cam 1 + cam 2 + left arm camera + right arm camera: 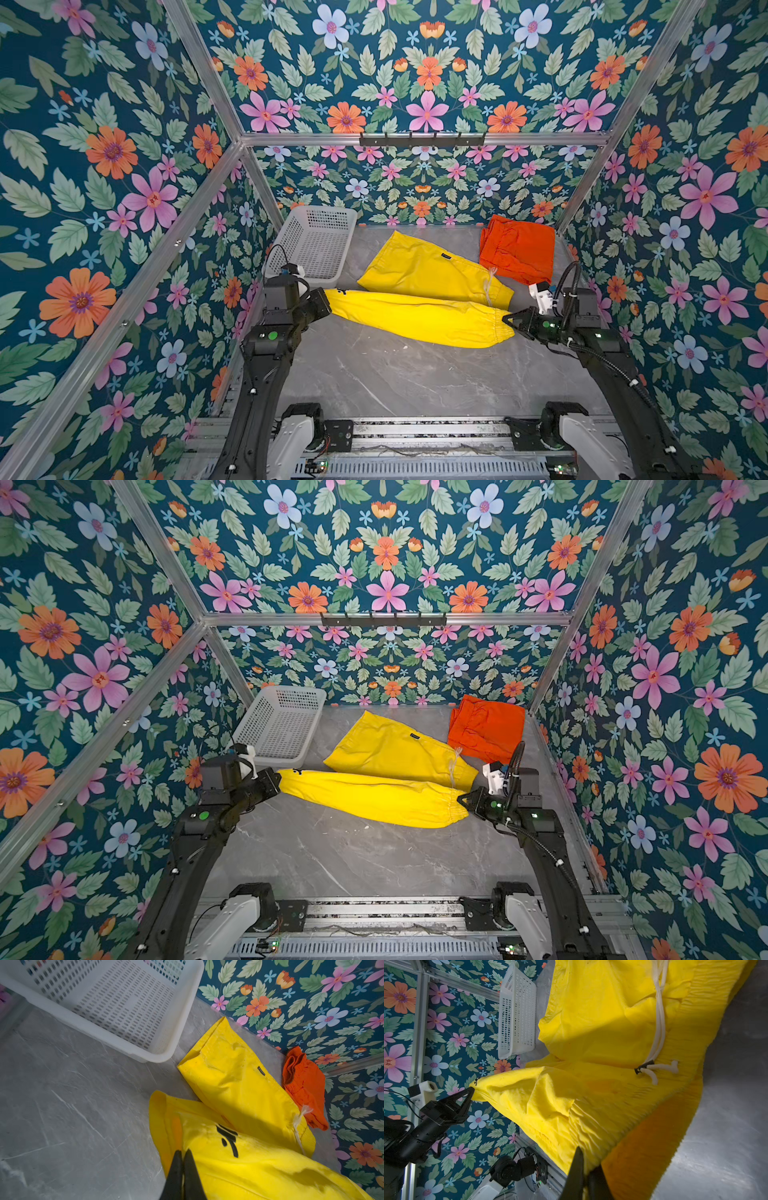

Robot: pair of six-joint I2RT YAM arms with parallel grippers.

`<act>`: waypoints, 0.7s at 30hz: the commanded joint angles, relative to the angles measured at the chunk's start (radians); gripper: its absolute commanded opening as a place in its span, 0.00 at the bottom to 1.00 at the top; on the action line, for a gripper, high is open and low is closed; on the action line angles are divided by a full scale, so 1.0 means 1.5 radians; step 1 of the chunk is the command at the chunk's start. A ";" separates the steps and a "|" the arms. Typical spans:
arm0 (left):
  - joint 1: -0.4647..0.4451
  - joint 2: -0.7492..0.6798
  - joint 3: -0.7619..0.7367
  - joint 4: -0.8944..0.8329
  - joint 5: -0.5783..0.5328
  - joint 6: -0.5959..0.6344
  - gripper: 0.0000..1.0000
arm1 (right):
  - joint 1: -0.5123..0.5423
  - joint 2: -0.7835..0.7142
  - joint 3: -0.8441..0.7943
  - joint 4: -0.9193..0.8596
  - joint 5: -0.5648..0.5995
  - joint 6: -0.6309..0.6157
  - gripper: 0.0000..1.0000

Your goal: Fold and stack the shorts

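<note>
yellow shorts lie crosswise; waistband rightward

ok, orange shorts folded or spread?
Folded: the orange shorts lie as a compact rectangle at the back right, layered edges bunched at one end.

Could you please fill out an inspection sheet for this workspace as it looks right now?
Surface: grey marbled tabletop, bare in front.
Job's things: yellow shorts spread mid-table, near leg held between both grippers; orange shorts folded, far right corner.
Clutter: white basket, far left, nothing seen inside.
Grippers: left gripper shut on yellow leg hem; right gripper shut on waistband.
Cables: black hose on right arm; loose wires along front rail.
Surroundings: floral walls, aluminium frame, empty hook rail.
</note>
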 commanded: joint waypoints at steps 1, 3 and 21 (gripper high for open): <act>0.000 -0.028 0.038 -0.045 -0.067 0.036 0.00 | 0.000 -0.040 0.022 -0.080 0.000 0.017 0.02; 0.000 -0.045 0.060 -0.047 -0.086 0.044 0.00 | 0.000 -0.061 0.044 -0.102 0.023 0.022 0.02; -0.001 0.192 0.145 0.064 0.048 0.144 0.00 | -0.018 -0.028 0.069 -0.228 0.135 0.101 0.00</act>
